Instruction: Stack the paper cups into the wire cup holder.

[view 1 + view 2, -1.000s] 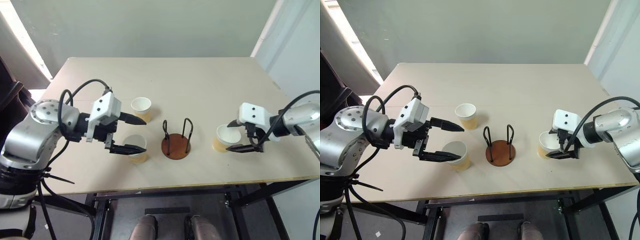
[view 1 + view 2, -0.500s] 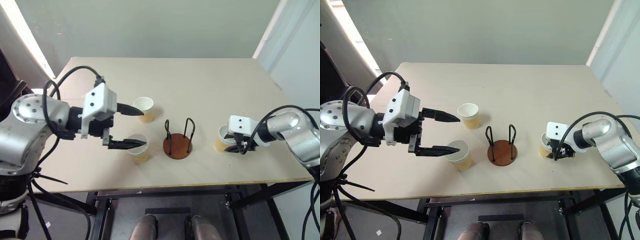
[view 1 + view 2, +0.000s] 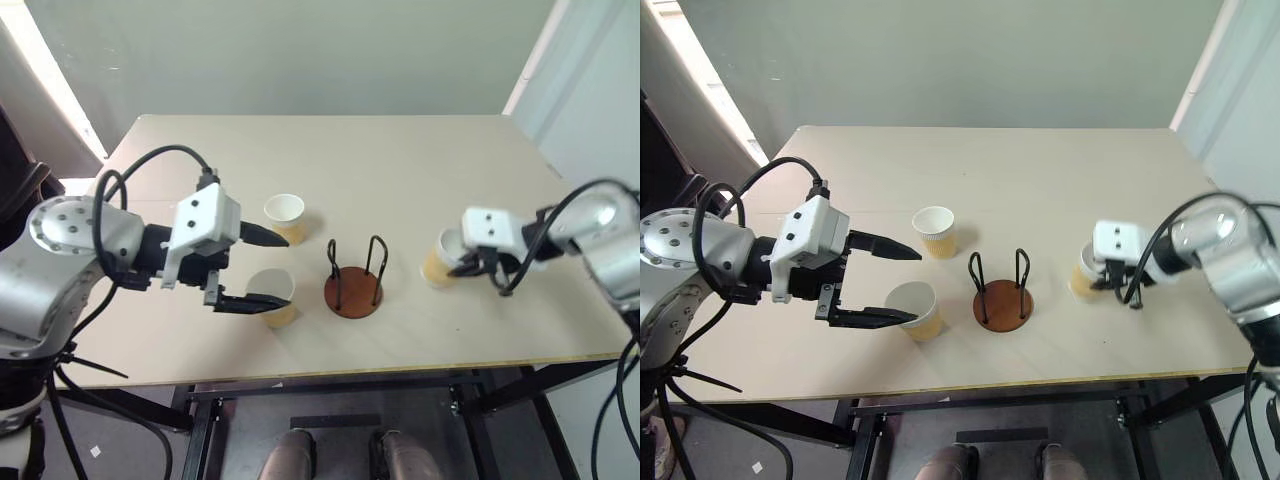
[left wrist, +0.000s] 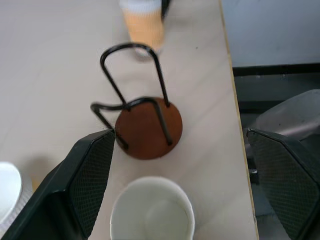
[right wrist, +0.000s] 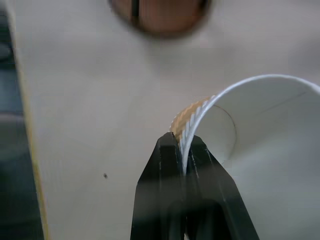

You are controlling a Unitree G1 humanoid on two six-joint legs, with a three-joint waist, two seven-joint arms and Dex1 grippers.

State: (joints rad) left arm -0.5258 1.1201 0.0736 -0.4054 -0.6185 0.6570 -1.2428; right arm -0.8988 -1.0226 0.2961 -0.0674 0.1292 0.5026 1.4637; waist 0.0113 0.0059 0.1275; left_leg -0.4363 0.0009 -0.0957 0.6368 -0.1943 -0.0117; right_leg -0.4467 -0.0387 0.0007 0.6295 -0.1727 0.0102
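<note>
From the head camera, the right gripper (image 3: 468, 266) has its two fingers pinched shut on the rim of a paper cup (image 3: 437, 262), which sits tilted and probably just off the table (image 3: 400, 160), though the lift is hard to judge from above. The wire cup holder (image 3: 354, 281) stands inboard of that gripper, apart from it, with nothing in it. The left gripper (image 3: 268, 268) hangs with its fingers spread wide, the near cup (image 3: 272, 294) below its lower finger and the far cup (image 3: 285, 217) just past its upper finger; it holds nothing.

The left wrist view looks along the spread fingers (image 4: 85, 175): the near cup sits between and just ahead of them, the holder's brown disc and wire loops stand beyond it, and the right arm's cup is farther on.

The right wrist view settles the grip: the black fingertips (image 5: 167, 150) clamp the cup wall at the rim, one inside and one outside, and the holder's base lies ahead of them, blurred.

The step in hand looks like carrying the first cup to the holder. The next move calls for bringing the cup over the holder's centre, turning it upright and lowering it between the loops without catching a wire.
</note>
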